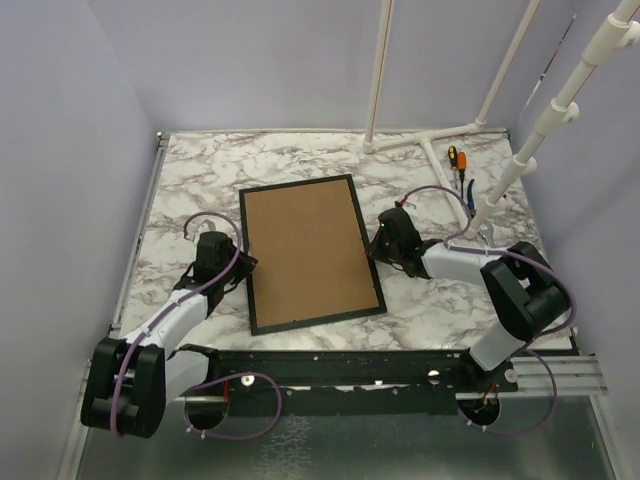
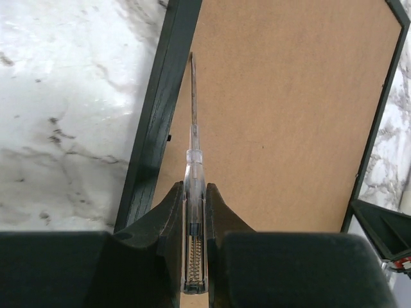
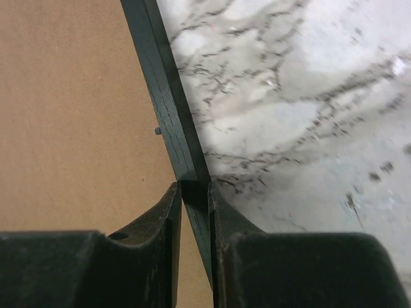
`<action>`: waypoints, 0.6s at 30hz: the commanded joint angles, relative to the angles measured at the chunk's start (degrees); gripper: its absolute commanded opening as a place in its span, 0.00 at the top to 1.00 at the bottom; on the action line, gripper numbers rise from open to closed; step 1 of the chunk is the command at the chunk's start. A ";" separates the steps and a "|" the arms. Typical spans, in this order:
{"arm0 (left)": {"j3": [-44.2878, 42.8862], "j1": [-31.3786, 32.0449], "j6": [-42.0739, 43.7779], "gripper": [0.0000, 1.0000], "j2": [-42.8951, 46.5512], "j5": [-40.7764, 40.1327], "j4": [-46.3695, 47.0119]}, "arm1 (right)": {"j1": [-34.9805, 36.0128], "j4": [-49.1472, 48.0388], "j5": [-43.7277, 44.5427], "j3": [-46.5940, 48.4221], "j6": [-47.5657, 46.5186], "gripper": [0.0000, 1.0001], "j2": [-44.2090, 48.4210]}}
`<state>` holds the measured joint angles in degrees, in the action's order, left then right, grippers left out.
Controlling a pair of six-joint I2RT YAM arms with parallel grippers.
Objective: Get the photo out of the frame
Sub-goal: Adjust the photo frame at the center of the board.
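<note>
The frame [image 1: 310, 250] lies face down mid-table, its brown fibreboard back [image 2: 289, 115] up inside a thin black border [image 3: 164, 109]. The photo is hidden under that back. At the frame's left side my left gripper [image 1: 240, 262] [image 2: 194, 187] is shut on a clear-handled screwdriver [image 2: 194, 160]. Its thin blade tip [image 2: 191, 58] points along the seam between the left border and the board. At the frame's right side my right gripper [image 1: 375, 245] [image 3: 194, 186] has its jaws astride the black border, one finger over the board and one over the table, pressed on it.
A small retaining tab [image 3: 158, 130] sticks out of the right border onto the board; another [image 2: 168, 137] shows on the left border. Orange [image 1: 455, 158] and blue [image 1: 469, 193] tools lie at the back right beside a white pipe stand [image 1: 430, 140]. Walls enclose the marble table [image 1: 200, 180].
</note>
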<state>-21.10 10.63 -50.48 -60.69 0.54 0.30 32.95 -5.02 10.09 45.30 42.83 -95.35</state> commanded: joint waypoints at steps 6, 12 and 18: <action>-8.88 5.20 3.56 1.00 -9.46 14.10 7.80 | 0.10 -0.23 1.58 0.02 3.06 0.44 3.62; -12.99 6.89 8.49 1.00 -12.90 24.31 7.84 | -5.59 -1.11 -10.02 -1.47 -10.46 0.27 13.30; -17.56 11.83 11.12 1.00 -16.52 33.50 9.11 | -9.39 2.66 -36.56 1.32 -28.04 0.36 17.96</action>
<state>-34.85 18.57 -43.07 -75.13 24.23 7.55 23.94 -5.13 -6.24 45.32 29.95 -80.16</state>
